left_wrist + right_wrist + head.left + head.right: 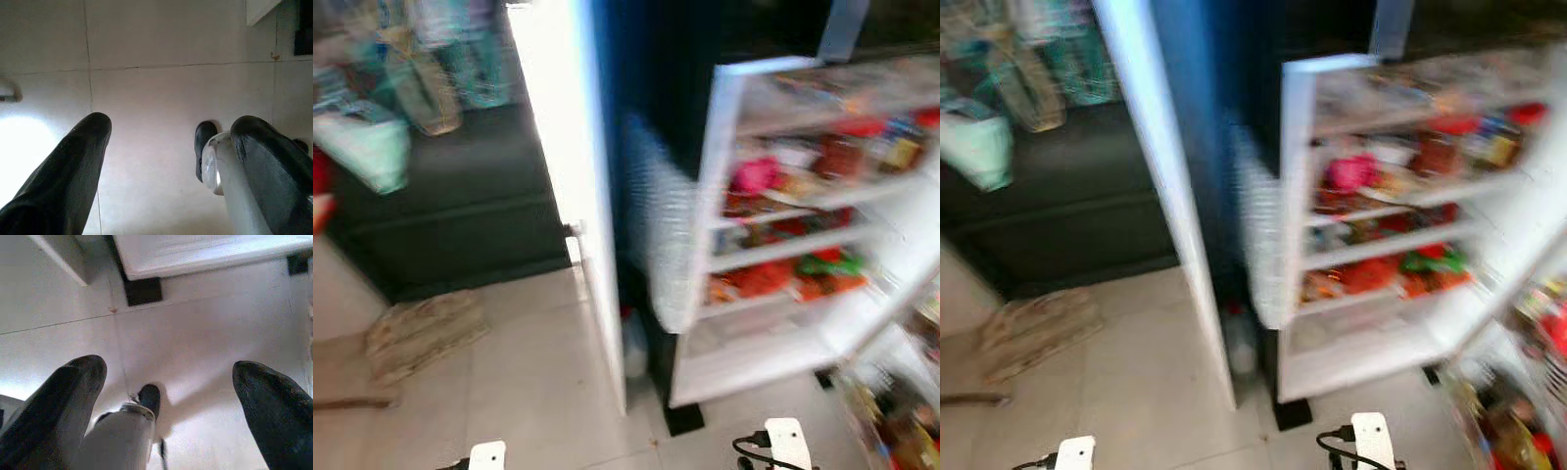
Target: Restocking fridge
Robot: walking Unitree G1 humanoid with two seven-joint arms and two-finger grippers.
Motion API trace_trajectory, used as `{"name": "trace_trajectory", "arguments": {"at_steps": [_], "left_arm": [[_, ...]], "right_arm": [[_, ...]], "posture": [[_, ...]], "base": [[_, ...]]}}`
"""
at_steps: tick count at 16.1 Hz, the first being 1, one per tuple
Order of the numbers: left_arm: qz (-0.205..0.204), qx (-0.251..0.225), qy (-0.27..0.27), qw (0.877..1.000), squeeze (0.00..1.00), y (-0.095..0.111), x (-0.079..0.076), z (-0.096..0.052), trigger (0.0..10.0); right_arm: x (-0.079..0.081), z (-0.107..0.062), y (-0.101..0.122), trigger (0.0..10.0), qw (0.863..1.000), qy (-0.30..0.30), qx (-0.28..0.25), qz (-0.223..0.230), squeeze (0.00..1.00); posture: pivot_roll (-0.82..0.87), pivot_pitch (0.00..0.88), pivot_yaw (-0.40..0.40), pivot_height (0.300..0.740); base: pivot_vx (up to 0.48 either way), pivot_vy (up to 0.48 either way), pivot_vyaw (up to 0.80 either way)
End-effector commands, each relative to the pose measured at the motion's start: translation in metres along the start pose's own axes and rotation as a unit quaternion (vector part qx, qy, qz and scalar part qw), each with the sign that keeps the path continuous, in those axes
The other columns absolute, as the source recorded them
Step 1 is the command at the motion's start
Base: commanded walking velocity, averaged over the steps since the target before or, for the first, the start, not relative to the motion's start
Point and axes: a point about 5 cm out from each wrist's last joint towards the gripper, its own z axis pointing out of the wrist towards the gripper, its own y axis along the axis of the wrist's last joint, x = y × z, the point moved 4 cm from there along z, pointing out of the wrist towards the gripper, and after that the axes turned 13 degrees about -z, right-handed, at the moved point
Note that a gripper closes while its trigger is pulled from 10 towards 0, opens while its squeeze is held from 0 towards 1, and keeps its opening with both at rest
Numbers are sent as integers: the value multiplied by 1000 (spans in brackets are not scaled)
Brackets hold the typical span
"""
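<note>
The fridge stands open ahead, its white door [570, 176] swung toward me at centre and its shelves of red, pink and green packets on the right. The picture is blurred. Both arms hang low. My left gripper [171, 147] points at the tiled floor [146, 39], its two black fingers [73, 166] wide apart with nothing between them. My right gripper [171, 391] is also open over the floor, near the fridge's base [195, 254]. Each wrist view shows one of my legs and a black foot [149, 399] below.
A dark upright panel with bags and cloth hanging on it stands at the left. A woven mat [421, 333] lies on the floor before it. A rack of bottles and packets [901, 411] stands at the lower right. Pale tiles lie between me and the fridge.
</note>
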Motion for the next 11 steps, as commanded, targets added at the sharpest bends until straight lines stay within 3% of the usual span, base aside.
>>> {"name": "trace_trajectory", "arguments": {"at_steps": [1,4,11], "left_arm": [[2,6,8,1000,0,-2,6,0,10000],[2,3,9,1000,0,0,6,0,10000],[17,8,7,1000,0,1,6,0,10000]], "right_arm": [[4,0,-1,10000,1000,3,1,4,0],[2,0,0,10000,1000,-1,2,8,0],[2,1,1,10000,1000,3,7,2,0]], "posture": [[-123,0,60,740],[-126,0,59,740],[-131,0,70,740]], "base": [[0,356,0],[0,386,0],[0,0,-779]]}}
